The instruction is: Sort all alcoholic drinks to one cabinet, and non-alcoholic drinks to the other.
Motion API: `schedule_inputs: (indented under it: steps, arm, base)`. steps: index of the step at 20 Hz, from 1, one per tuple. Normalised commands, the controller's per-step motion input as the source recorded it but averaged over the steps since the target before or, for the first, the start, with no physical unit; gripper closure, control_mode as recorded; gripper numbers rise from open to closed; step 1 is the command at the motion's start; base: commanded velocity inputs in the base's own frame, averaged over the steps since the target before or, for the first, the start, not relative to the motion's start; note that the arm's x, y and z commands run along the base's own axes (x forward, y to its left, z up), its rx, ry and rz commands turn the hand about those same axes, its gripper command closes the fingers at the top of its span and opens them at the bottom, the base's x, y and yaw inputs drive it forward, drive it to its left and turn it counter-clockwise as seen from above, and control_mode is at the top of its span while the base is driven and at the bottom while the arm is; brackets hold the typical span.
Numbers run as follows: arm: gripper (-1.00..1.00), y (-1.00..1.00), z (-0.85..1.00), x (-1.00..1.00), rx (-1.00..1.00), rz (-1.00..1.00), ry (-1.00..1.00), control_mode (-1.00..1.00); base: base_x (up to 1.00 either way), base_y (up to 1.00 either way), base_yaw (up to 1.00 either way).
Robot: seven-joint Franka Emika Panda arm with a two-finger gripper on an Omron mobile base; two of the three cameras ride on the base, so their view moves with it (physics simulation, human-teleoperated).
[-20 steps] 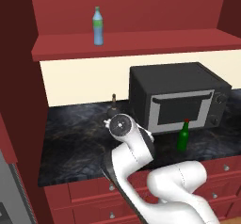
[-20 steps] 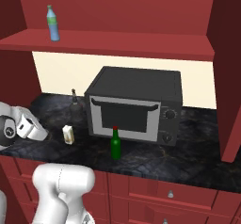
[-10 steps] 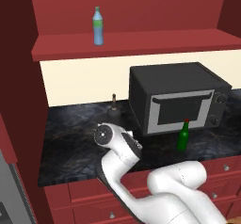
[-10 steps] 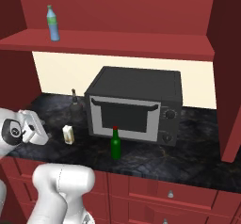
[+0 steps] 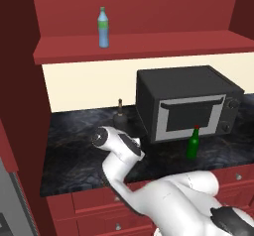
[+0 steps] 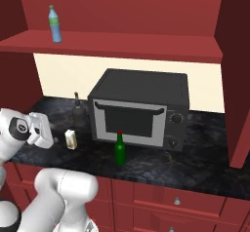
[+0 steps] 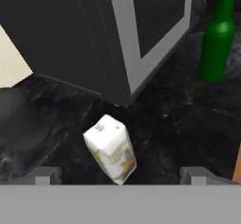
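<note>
A small white-and-yellow carton (image 6: 71, 139) (image 7: 111, 148) stands on the dark counter by the microwave's front left corner. My gripper (image 7: 120, 178) (image 6: 43, 132) hangs open just before it, the carton showing between the finger tips and apart from them. A squat dark bottle (image 5: 119, 116) (image 6: 77, 111) (image 7: 19, 115) stands behind the carton near the wall. In front of the microwave stands a slim green bottle with a red cap (image 5: 193, 143) (image 6: 119, 149) (image 7: 216, 44). The clear-blue bottle (image 5: 102, 28) (image 6: 55, 24) stands upright on the red shelf above.
A black microwave (image 5: 186, 103) (image 6: 139, 109) (image 7: 94, 30) takes up the counter's middle, close to the carton's right. Red cabinet walls (image 5: 20, 81) (image 6: 239, 80) rise at both ends. Red drawers (image 6: 176, 197) run below the counter edge.
My hand has sunk lower over the counter and turned toward the carton. Bottles and carton have not moved.
</note>
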Motion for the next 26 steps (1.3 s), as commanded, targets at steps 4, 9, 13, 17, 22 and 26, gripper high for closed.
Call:
schedule_inputs:
  steps: [4, 9, 13, 17, 22, 26]
  arm:
    - [-1.00, 0.00, -0.21, 0.28, -0.06, -0.13, 0.13, -1.00]
    - [-1.00, 0.00, -0.32, 0.15, -0.07, -0.08, 0.03, -1.00]
    - [-1.00, 0.00, -0.26, 0.17, -0.05, -0.04, 0.00, -1.00]
    - [-1.00, 0.00, -0.08, 0.18, -0.05, -0.04, 0.03, -1.00]
    - [-1.00, 0.00, 0.00, 0.05, -0.05, -0.02, 0.10, -1.00]
    - [-1.00, -0.10, -0.02, 0.06, -0.05, -0.01, 0.11, -1.00]
  base:
    - [0.00, 0.00, 0.00]
    - [0.00, 0.00, 0.00]
    - [0.00, 0.00, 0.00]
    - [0.00, 0.00, 0.00]
    - [0.00, 0.00, 0.00]
    - [0.00, 0.00, 0.00]
